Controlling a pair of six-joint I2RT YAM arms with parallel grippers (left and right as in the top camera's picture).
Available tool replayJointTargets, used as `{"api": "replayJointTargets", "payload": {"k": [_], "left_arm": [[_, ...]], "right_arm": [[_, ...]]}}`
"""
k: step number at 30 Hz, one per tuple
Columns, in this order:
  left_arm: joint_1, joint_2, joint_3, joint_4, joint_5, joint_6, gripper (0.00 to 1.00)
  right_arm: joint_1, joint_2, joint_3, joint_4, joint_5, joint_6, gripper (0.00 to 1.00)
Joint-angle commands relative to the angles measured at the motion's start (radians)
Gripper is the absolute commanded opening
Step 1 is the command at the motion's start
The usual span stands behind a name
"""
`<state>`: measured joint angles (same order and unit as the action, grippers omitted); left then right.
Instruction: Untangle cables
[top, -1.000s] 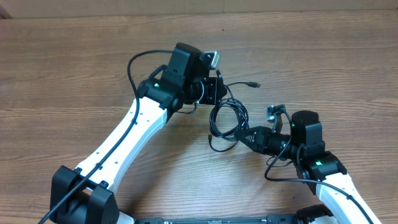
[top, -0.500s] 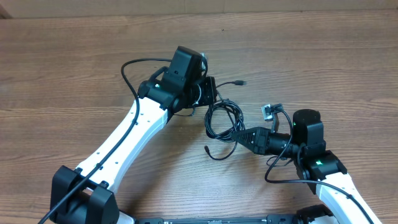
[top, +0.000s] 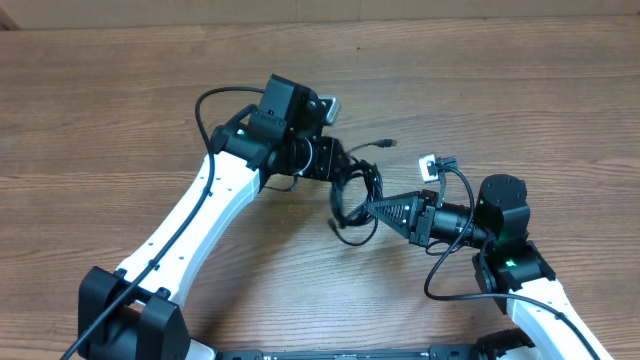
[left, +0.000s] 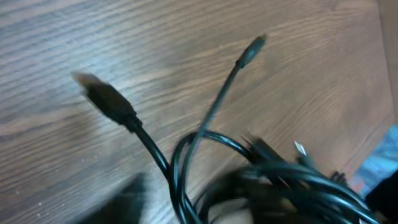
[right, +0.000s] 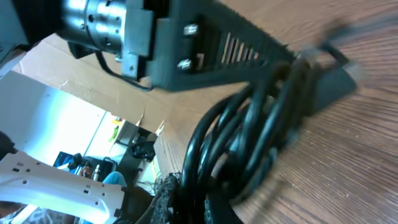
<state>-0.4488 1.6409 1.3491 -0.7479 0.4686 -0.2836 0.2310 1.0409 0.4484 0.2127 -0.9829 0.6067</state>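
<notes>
The cables (top: 357, 192) hung as one tangled bundle of black loops above the wooden table (top: 120, 100), near its centre, between the two arms. One loose end with a small plug (top: 388, 144) ran out of the bundle toward the far side. In the left wrist view the cables (left: 186, 162) were blurred. Two plug ends stood clear of the tangle there: a broader plug (left: 109, 102) and a slimmer one (left: 252, 50), both over bare wood.

The right gripper (top: 375, 207) pointed at the bundle from the right side. Its jaws were closed together and clamped on the cables. In the right wrist view the loops (right: 249, 130) rose directly from its fingers.

The left gripper (top: 340, 163) was at the far-left edge of the bundle, touching or just beside the loops. One slotted finger (right: 230, 43) showed above the cables. Its jaws were apart.
</notes>
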Motion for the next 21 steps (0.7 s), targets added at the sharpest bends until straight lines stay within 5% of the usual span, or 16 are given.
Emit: {"api": "replayJointTargets", "payload": {"k": [1,4,12,17,21], "left_arm": [[-0.002,0.008,0.021,0.001,0.052,0.074,0.73],[0.021,0.008,0.023,0.023,0.053,0.049,0.88],[0.123,0.008,0.028,-0.065,0.075,-0.140,0.89],[0.134,0.008,0.023,-0.235,0.076,0.039,0.91],[0.104,0.008,-0.013,-0.223,0.106,0.041,0.93]], "right_arm": [[0.005,-0.006,0.003,0.002,0.019,-0.009,0.07],[0.005,-0.006,0.003,-0.029,0.058,0.016,0.07],[0.005,-0.006,0.003,-0.035,0.074,0.059,0.07],[0.003,-0.006,0.003,-0.029,0.100,0.151,0.07],[0.003,-0.006,0.003,0.004,0.099,0.233,0.07]]}}
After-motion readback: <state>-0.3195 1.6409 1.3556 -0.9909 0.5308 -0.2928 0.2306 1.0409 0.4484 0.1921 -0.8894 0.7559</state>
